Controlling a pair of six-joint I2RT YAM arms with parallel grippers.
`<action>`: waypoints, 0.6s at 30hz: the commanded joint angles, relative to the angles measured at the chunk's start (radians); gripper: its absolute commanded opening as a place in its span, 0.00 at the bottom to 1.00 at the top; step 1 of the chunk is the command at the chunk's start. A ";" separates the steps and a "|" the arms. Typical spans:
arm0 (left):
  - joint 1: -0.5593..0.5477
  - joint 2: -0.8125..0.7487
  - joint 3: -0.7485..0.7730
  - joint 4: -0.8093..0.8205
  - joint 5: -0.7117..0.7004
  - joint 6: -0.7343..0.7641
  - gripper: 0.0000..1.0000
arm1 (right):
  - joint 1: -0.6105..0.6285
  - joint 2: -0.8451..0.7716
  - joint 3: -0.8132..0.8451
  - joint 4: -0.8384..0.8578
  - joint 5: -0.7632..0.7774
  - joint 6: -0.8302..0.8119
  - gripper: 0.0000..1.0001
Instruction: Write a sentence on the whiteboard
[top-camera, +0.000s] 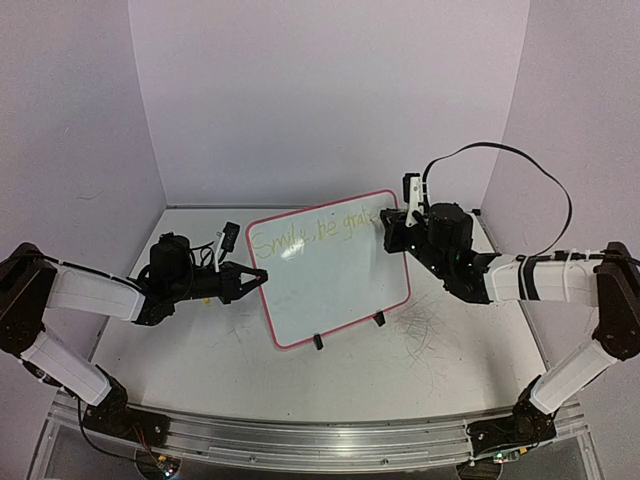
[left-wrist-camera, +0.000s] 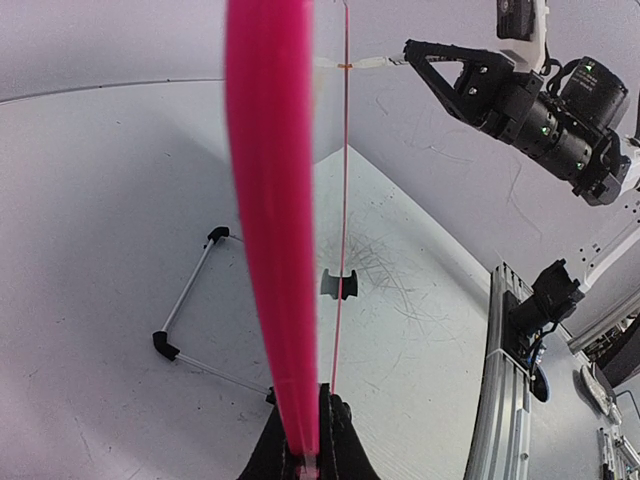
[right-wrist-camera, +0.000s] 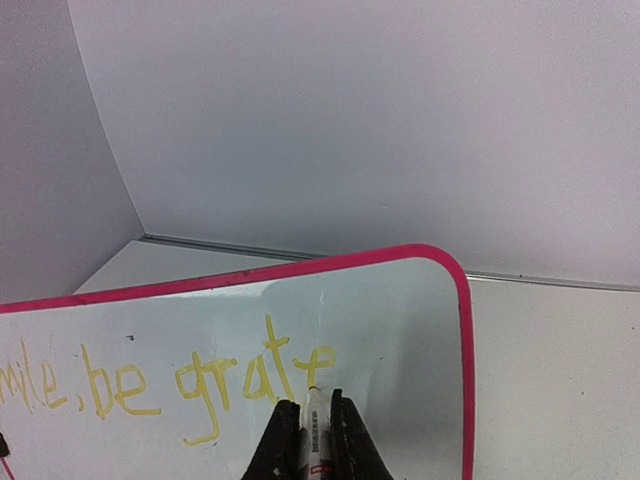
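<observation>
Whiteboard (top-camera: 335, 290) stands tilted back at mid-table on its clip feet, between the two arms. Left gripper (top-camera: 256, 277) is clamped shut on the board's left frame edge, bracing it. Left wrist view shows the pink frame edge-on, pinched in the jaws. Right gripper (top-camera: 392, 230) is closed around a marker (right-wrist-camera: 315, 428), tip at the board surface by the foot of the last letter. The sentence (right-wrist-camera: 180, 380) reads "mile, be grate" in the right wrist view, in yellow strokes along the top of the board. The overhead view shows its start, "Smile". Step in hand, as I judge it: finishing the last word, probably with more letters to the right of the "e". To do it well, use light, even pressure so the tip doesn't skip or shove the board back, with the left clamp firm against that push. Letters should sit on the same baseline at the same height, made with small wrist strokes. Watch the spacing, since little bare board remains before the right frame corner. The ink is faint, so slow strokes help. Counts: one whiteboard, one written line, one marker, two clip feet (top-camera: 317, 342) seen overhead, two grippers, both shut. Table (top-camera: 470, 370) has a patch of grey scribble marks (top-camera: 425, 325) near the board's right foot.
</observation>
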 joint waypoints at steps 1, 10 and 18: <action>0.009 -0.029 -0.013 0.001 -0.042 0.078 0.00 | 0.000 -0.019 -0.018 -0.025 0.034 0.007 0.00; 0.009 -0.022 -0.013 0.000 -0.046 0.076 0.00 | -0.001 -0.157 -0.050 0.046 -0.016 -0.049 0.00; 0.009 -0.002 0.000 0.000 -0.033 0.076 0.00 | -0.058 -0.163 -0.074 0.062 -0.121 -0.046 0.00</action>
